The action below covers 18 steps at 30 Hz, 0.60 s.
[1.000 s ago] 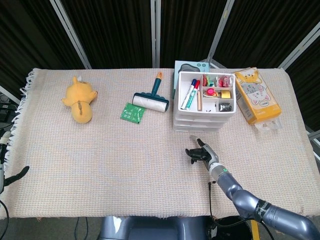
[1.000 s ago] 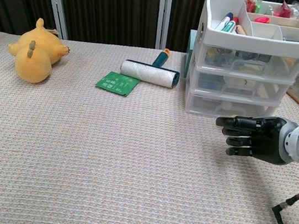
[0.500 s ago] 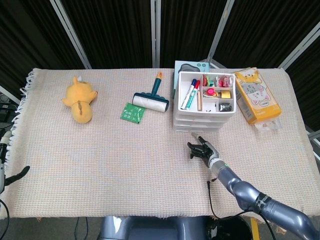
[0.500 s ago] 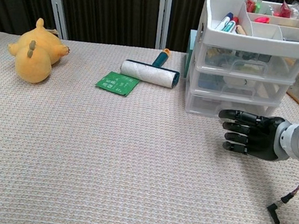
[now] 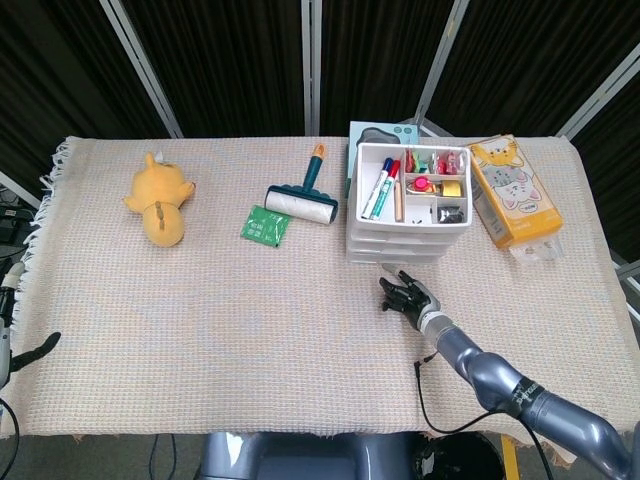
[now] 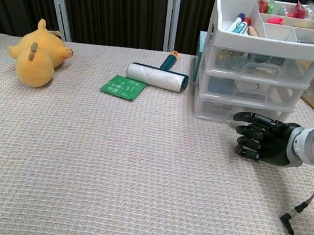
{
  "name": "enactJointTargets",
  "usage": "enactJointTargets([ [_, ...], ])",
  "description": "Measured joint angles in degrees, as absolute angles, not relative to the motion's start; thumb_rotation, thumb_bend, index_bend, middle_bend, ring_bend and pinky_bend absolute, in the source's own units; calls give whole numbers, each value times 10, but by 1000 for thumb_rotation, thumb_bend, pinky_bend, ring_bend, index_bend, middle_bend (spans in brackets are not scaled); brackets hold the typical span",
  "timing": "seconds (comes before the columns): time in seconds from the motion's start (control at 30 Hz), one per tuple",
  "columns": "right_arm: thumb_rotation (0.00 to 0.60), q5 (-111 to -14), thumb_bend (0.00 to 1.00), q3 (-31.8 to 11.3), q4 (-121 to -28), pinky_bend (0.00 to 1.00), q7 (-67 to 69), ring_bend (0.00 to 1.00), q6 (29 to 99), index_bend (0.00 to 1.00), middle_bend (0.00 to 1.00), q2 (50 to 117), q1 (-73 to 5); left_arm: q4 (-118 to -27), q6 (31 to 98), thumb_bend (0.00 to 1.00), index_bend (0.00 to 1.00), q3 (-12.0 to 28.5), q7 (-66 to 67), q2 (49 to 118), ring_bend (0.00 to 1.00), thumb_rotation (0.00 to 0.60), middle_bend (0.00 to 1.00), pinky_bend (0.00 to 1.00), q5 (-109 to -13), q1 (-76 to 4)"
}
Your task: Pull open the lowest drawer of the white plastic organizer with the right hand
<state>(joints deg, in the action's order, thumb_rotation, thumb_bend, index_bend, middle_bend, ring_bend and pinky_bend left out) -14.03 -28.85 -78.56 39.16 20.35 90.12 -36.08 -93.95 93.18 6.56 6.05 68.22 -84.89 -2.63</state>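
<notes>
We can read no writing: the green packet [image 5: 265, 225] and the cat-printed box [image 5: 514, 191] carry print too small to make out.

Since the earlier frames our right hand [image 6: 263, 145] has moved up the table [image 5: 200, 330] toward the organizer [image 5: 409, 200] and now sits just in front of the lowest drawer [image 6: 244, 113]. Its fingers [image 6: 246, 116] are stretched out sideways and slightly apart, holding nothing; whether the topmost one touches the drawer front we cannot tell. Our left hand [image 5: 20, 352] shows only as a dark sliver at the table's near left edge, its fingers unclear.

The organizer stands right of centre at the back of the table, white and translucent, three drawers under an open top tray of markers and small bits. The lowest drawer is pushed in, flush with those above. A lint roller [image 5: 303, 197] and a yellow plush [image 5: 160, 200] lie to its left.
</notes>
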Motion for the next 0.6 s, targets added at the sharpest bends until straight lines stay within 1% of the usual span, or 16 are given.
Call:
enactJointTargets([
  [0.3,600,-141,361,-291,-783,700,401,847,204,240,861,900,-362,-940,930,68,0,65,64,683,0,600,0,0,-849,-27],
  [0.6,600,-140,362,-294,-769,700,411,847,200,217,861,904,-370,-940,928,68,0,65,64,683,0,600,0,0,-848,-28],
])
